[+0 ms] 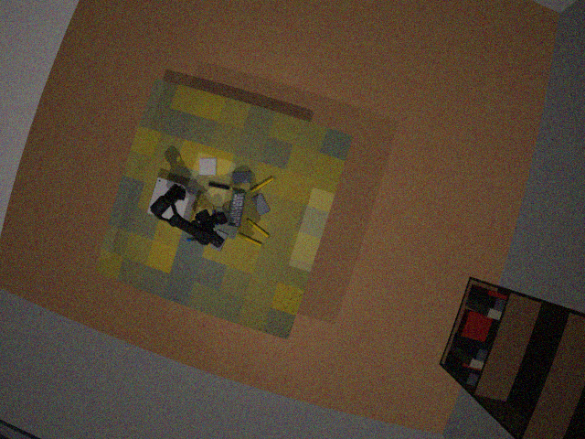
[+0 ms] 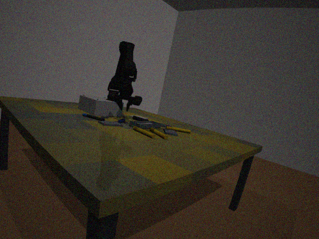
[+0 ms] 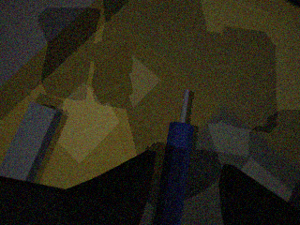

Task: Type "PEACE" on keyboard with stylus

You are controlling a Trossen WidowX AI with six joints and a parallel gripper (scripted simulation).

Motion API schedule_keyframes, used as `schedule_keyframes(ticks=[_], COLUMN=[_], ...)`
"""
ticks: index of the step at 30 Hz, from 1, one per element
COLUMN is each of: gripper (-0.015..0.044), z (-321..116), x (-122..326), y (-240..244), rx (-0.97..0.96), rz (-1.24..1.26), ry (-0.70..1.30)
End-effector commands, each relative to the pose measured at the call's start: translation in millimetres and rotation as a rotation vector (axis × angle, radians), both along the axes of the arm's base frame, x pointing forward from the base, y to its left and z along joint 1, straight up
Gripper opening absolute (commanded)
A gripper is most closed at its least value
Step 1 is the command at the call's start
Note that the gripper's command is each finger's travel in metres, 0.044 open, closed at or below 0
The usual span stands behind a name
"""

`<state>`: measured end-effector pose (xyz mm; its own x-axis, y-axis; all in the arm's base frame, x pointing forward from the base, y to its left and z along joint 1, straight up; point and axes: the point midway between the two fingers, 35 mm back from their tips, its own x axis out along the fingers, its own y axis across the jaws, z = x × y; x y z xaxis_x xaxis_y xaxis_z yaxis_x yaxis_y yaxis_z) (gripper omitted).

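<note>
The stylus, a blue rod with a thin grey tip, lies on the desk. In the wrist view the stylus [image 3: 174, 199] runs up between the two dark fingers, its tip pointing away; its blue part shows small in the exterior view [image 2: 121, 120]. My gripper [image 3: 187, 167] [image 2: 124, 109] is open, fingers apart on either side of the stylus in the wrist view, and stands above the desk in the exterior view. The keyboard [image 1: 237, 208] [image 2: 145, 125] lies beside the arm's end and is out of the wrist view. The arm hides the fingertips in the top view.
Yellow sticks [image 1: 262, 184] [image 2: 142, 132] lie beyond the keyboard. A grey box [image 1: 260, 204] lies among them. A dark bar [image 1: 218, 185] [image 2: 139, 118] and a white square [image 1: 207, 165] lie nearby. A dark pen with a blue end [image 2: 92, 117] and a grey block [image 3: 28, 141] also lie on the desk.
</note>
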<state>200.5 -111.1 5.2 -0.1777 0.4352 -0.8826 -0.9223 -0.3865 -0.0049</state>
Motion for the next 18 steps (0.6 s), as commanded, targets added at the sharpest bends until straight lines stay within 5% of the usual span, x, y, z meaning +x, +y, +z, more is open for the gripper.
schedule_keyframes(ticks=[1,18], gripper=[0.015,0.015], z=[-4.4,-13.4], x=[-0.7,-1.1], y=[1.0,1.1], rx=[0.011,0.011], rz=[0.003,0.003], ry=[0.004,0.004])
